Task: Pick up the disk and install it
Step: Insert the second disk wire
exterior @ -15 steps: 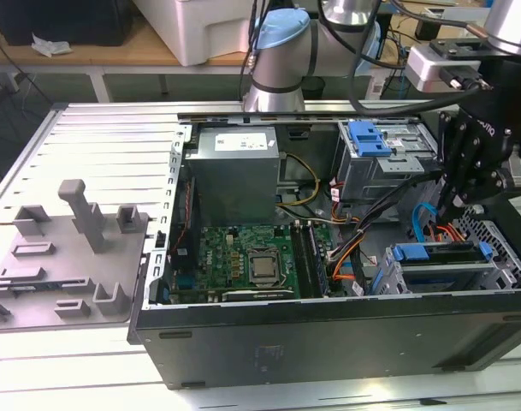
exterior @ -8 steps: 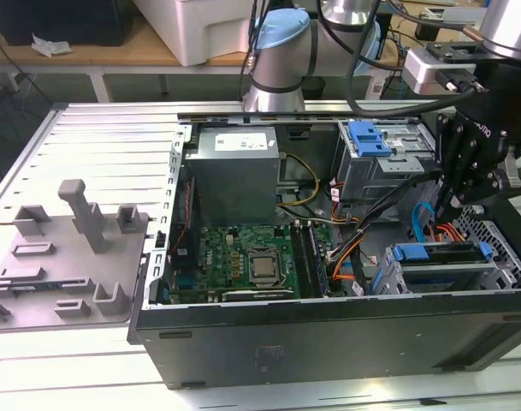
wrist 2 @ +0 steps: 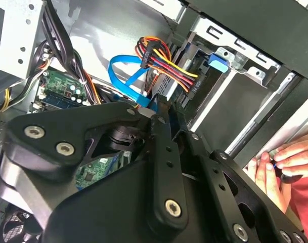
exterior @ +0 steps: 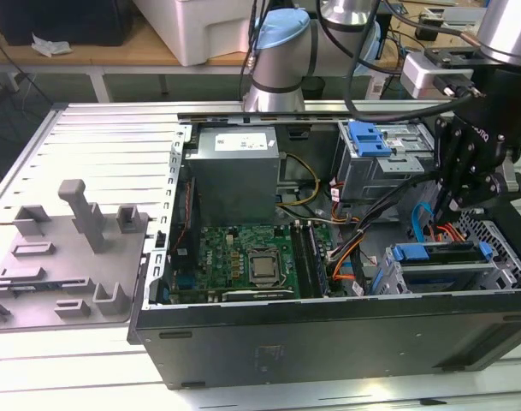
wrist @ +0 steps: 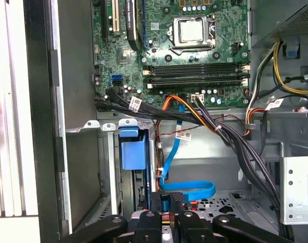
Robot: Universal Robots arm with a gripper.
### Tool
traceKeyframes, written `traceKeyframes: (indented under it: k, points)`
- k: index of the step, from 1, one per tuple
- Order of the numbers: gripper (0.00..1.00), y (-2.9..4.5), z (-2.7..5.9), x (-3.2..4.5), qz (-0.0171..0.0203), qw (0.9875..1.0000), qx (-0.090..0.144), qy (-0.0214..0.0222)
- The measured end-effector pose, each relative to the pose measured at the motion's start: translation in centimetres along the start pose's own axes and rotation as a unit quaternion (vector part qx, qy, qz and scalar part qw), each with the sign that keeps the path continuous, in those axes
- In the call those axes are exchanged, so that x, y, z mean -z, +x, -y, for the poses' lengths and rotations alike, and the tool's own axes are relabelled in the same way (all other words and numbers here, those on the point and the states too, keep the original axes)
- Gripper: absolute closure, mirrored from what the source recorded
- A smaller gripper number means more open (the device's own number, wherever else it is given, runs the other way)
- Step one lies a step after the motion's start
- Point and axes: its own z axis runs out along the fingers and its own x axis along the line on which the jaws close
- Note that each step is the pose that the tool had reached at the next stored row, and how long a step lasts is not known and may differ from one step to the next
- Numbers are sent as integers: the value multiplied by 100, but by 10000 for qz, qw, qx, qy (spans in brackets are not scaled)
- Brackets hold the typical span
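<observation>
Exterior view, disk (exterior: 441,254) seated in bay, gripper (exterior: 455,199) above

slatted metal table (exterior: 97,137) | wooden bench (exterior: 115,53) behind | white bin (exterior: 209,30)

Disk (exterior: 440,253) sits edge-on in its bay in the exterior view, label face hidden. Gripper (exterior: 452,208) fingertips are visible beside the cables, but contact is unreadable. In the second wrist view the gripper body covers most of the motherboard (wrist 2: 62,91) (a hand (wrist 2: 282,169) is cut off at the edge).
</observation>
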Motion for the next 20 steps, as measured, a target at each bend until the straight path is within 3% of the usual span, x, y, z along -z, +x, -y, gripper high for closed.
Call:
traceKeyframes:
  k: [6,8,20]
  points:
    - [79,-1,-4,-14,-9,10000,0,1]
    - [84,-1,-6,-17,-9,10000,1,0]
    - [84,29,5,-22,-9,10000,2,-9]
